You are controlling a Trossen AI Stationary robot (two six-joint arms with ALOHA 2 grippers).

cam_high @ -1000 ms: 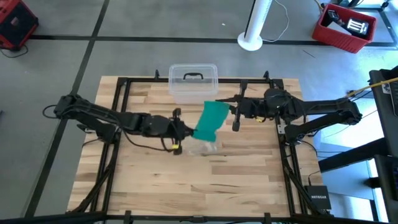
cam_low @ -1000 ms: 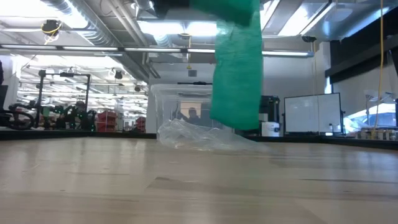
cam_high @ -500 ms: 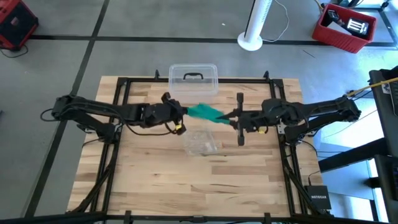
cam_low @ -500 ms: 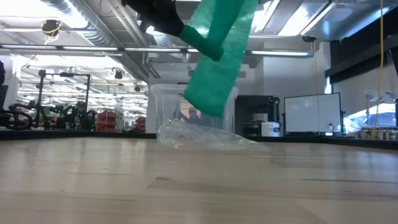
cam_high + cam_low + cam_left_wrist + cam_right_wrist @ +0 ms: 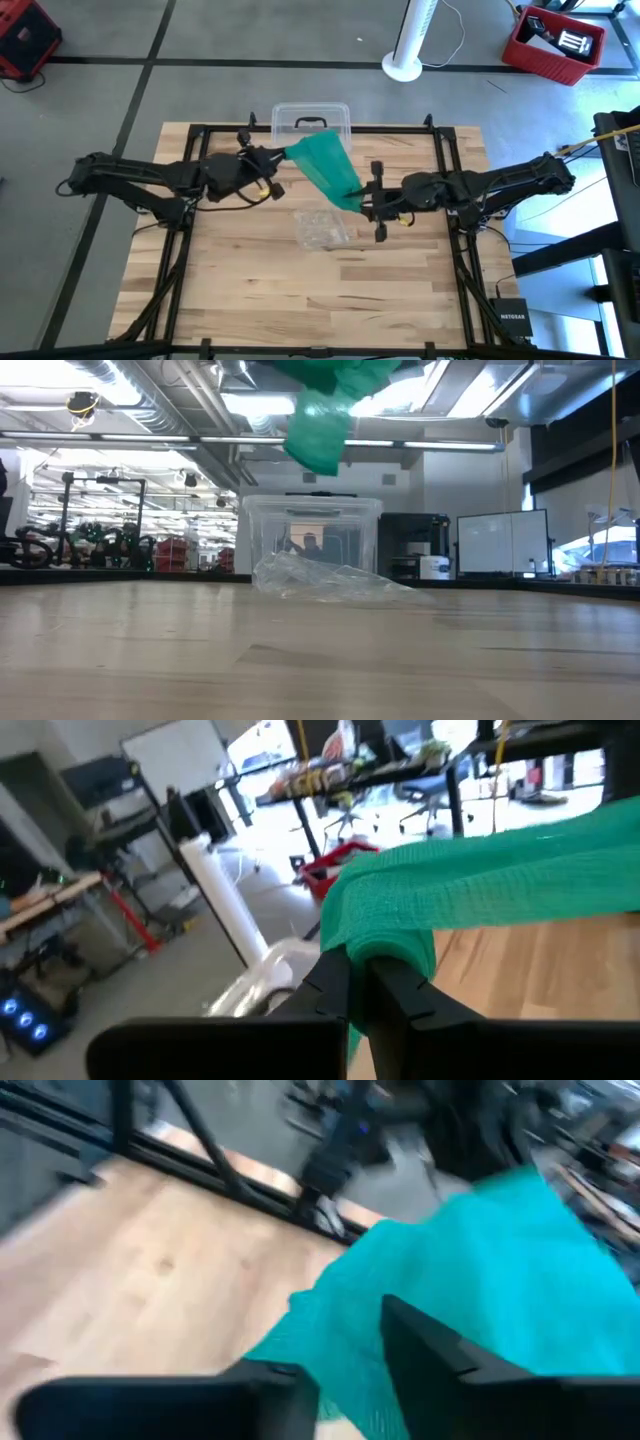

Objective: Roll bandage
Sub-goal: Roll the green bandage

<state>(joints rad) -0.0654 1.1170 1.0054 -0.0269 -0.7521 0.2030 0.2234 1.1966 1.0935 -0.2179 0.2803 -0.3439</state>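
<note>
The teal-green bandage (image 5: pixel 325 165) hangs in the air between my two grippers, above the table, as a wide band. In the low view only its lower fold (image 5: pixel 318 435) shows at the top. My left gripper (image 5: pixel 272 160) is shut on its far-left end, near the clear box. My right gripper (image 5: pixel 368 197) is opening on its near-right end. The bandage also shows in the left wrist view (image 5: pixel 480 870) and the right wrist view (image 5: pixel 480 1280). My left gripper pinches the bandage's bunched end (image 5: pixel 375 942) between its two fingers, coming roughly level from the table's left. The bandage runs from there toward the other arm, clear of the table. My right gripper has the bandage's other end (image 5: pixel 350 1350) between its two opening fingers, coming level from the table's right. The cloth spreads wide beyond the fingers; one layer or several, I cannot tell. It is clear of the table.
A crinkled clear plastic wrapper (image 5: pixel 322 228) lies on the wooden table below the bandage; it also shows in the low view (image 5: pixel 330 580). A clear lidded box (image 5: pixel 310 125) stands at the table's far edge. Bare wood lies toward the near edge.
My left gripper has gone up and toward the table's far-left with the bandage's lower end. My right gripper has gone toward the near edge and a little left. The bandage, which hung down from my right gripper, is now lifted and stretched between the two.
</note>
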